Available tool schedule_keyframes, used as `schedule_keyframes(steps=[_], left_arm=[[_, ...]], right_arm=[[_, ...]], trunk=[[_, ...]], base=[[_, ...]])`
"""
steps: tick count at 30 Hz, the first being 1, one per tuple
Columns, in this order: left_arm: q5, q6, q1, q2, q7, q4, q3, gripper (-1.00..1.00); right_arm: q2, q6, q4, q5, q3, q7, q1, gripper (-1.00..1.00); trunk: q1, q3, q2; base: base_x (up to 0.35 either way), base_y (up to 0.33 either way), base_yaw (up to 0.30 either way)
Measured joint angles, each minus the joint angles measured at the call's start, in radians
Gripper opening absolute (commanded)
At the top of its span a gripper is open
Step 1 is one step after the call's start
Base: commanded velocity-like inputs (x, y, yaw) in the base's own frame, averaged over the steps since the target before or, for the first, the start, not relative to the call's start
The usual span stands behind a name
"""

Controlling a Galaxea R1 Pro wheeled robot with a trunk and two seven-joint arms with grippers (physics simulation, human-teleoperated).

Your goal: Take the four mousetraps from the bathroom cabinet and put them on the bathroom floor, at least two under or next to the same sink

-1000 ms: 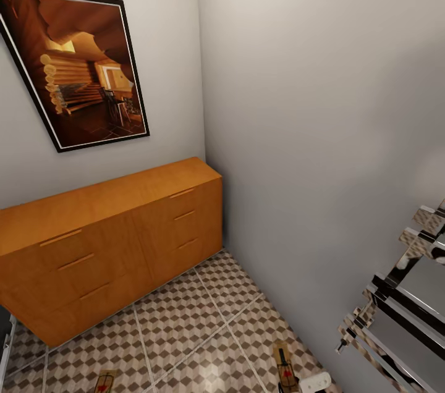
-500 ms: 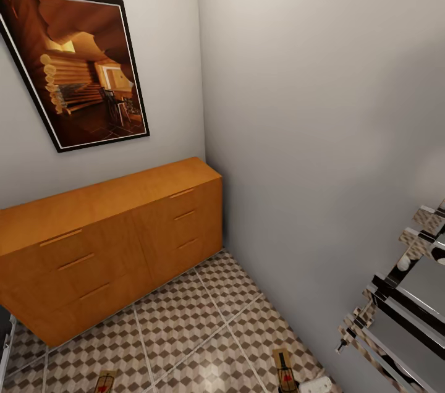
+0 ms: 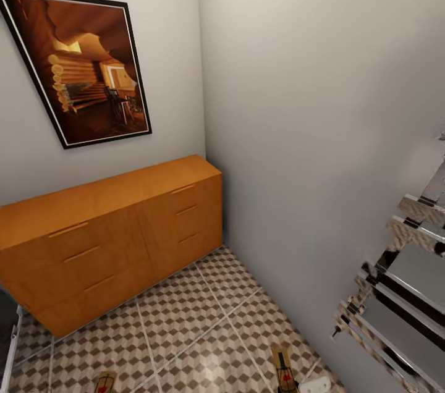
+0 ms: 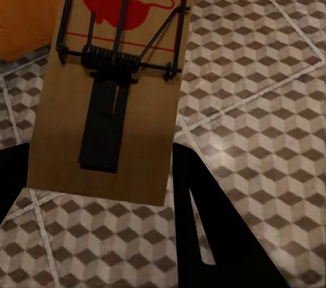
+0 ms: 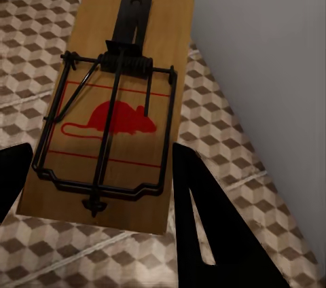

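Two mousetraps are seen held above the bathroom floor (image 3: 185,325) at the lower edge of the head view, a left mousetrap (image 3: 105,382) and a right mousetrap (image 3: 283,368) near the side wall (image 3: 321,133), with the cabinet (image 3: 111,238) closed against the far wall. Compared with the earlier frames, the whole scene is shifted slightly, consistent with camera motion; the picture (image 3: 80,65) and the mirrored shelf (image 3: 395,306) are displaced likewise. In each wrist view a mousetrap (image 4: 115,77) (image 5: 115,98) lies between the spread dark fingers (image 4: 204,234) (image 5: 204,227); each pincer holds its trap.
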Motion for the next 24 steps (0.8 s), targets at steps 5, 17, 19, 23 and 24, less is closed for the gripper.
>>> schedule_keyframes(steps=[5,17,19,23,24], left_arm=[[0.000,0.000,0.000,0.000,0.001,0.000,0.000,-1.00],[-0.001,0.000,0.000,-0.002,-0.003,0.000,0.000,-1.00],[-0.001,0.000,0.000,-0.002,-0.003,0.000,0.000,-1.00],[-0.001,0.001,0.000,-0.002,-0.003,0.000,0.000,-1.00],[-0.001,0.001,0.000,-0.002,-0.003,0.000,0.000,-1.00]], right_arm=[[0.000,0.000,0.000,0.000,0.000,-0.001,0.000,-1.00],[0.003,0.000,0.002,0.000,0.000,-0.001,-0.001,-1.00],[0.002,0.000,0.002,0.000,0.000,-0.001,0.000,-1.00],[0.003,0.000,0.002,0.000,0.000,-0.001,0.000,-1.00],[0.003,0.000,0.002,0.000,0.000,-0.001,0.000,-1.00]], trunk=[[0.000,0.000,0.000],[-0.001,0.000,0.000],[-0.001,0.000,0.000],[0.000,0.000,0.000],[0.000,0.000,0.000]], base=[[-0.335,0.000,0.037],[-0.201,0.000,0.243],[-0.015,0.000,0.274],[-0.043,0.000,0.275],[-0.151,0.000,0.275]])
